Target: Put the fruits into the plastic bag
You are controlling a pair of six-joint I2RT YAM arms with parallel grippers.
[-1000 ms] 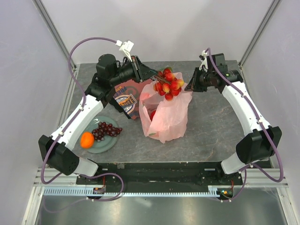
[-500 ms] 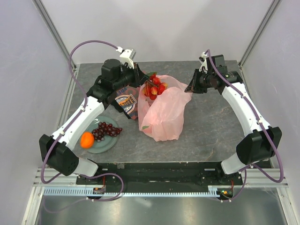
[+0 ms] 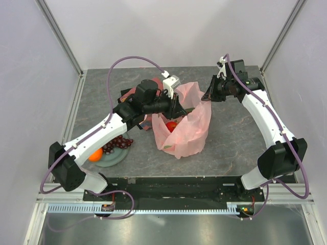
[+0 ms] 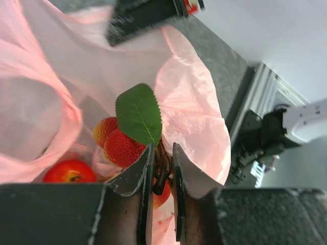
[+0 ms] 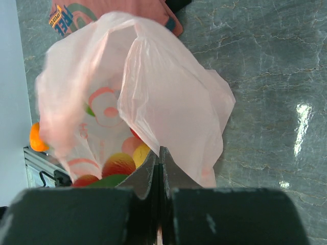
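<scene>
The pink plastic bag point(image 3: 190, 127) stands mid-table with its mouth held up. My right gripper point(image 3: 207, 95) is shut on the bag's upper edge point(image 5: 168, 97) and holds it up; the closed jaws show in the right wrist view point(image 5: 159, 153). My left gripper point(image 3: 179, 108) is inside the bag's mouth, shut on the brown stem of the strawberry bunch point(image 4: 122, 148), which has a green leaf point(image 4: 139, 112); the jaws show in the left wrist view point(image 4: 162, 158). A red apple point(image 3: 171, 126) lies in the bag below it point(image 4: 69, 171). An orange point(image 3: 94, 154) and dark grapes point(image 3: 116, 143) sit on the plate.
The pale green plate point(image 3: 110, 159) is at the front left, partly under my left arm. A folded red printed cloth point(image 5: 117, 13) lies behind and left of the bag, mostly hidden by the left arm in the top view. Frame posts stand at the table's corners.
My left arm swung right and down, carrying the strawberry bunch from above the bag's rim into its mouth. The bag shifted slightly. The right gripper stayed put.
</scene>
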